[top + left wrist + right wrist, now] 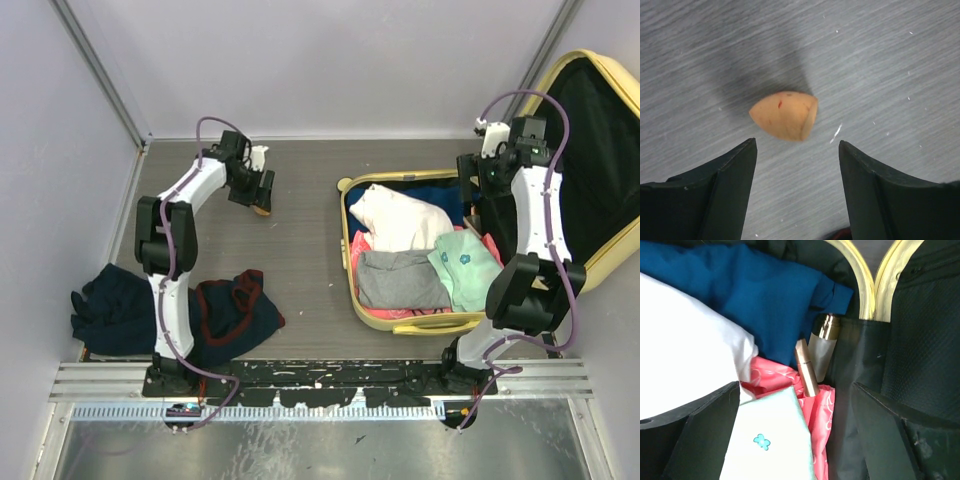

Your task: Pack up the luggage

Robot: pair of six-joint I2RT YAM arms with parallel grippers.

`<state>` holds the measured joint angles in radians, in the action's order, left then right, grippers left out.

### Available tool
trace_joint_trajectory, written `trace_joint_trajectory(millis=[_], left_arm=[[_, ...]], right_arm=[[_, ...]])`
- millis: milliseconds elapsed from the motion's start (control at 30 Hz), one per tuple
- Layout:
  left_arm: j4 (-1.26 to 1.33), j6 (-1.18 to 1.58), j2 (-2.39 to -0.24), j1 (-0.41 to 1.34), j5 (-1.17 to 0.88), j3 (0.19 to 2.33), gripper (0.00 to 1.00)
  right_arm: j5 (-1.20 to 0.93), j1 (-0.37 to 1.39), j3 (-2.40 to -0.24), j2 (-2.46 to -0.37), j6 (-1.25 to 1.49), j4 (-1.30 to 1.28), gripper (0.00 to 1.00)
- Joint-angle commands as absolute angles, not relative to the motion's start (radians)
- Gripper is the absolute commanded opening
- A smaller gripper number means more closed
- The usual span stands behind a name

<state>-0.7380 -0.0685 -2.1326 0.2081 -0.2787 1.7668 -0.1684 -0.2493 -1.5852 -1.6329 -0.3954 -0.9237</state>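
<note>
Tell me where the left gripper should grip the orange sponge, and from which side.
Grip the orange sponge across its thick middle, near the flat-cut end; the tapered tip would likely slip. It lies on its side on the table, so bring the open left gripper straight down from above.

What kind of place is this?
Likely a robot test cell, not a home: plain panel walls box in the table, an aluminium rail lines its near edge, and the luggage lies open on it.
</note>
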Motion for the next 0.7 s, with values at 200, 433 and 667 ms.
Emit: trace_joint_trajectory(millis=[200,433,667], left_arm=[[-0.754,-0.073,-2.276,0.217,-0.276,1.900,0.32],[-0.737,-0.045,-2.097,0.236,-0.371,1.818,0.03],[-0.683,-0.024,-1.742,0.291,-0.514,1.634,0.01]], right_arm=[[-0.409,-0.218,-1.882,-1.606,-0.233,-1.057,0.96],[-0.555,-0.086,-1.816,-1.490,-0.071,-0.909,0.95],[-0.718,-0.055,-1.741,-1.370,0.089,-0.865,0.95]])
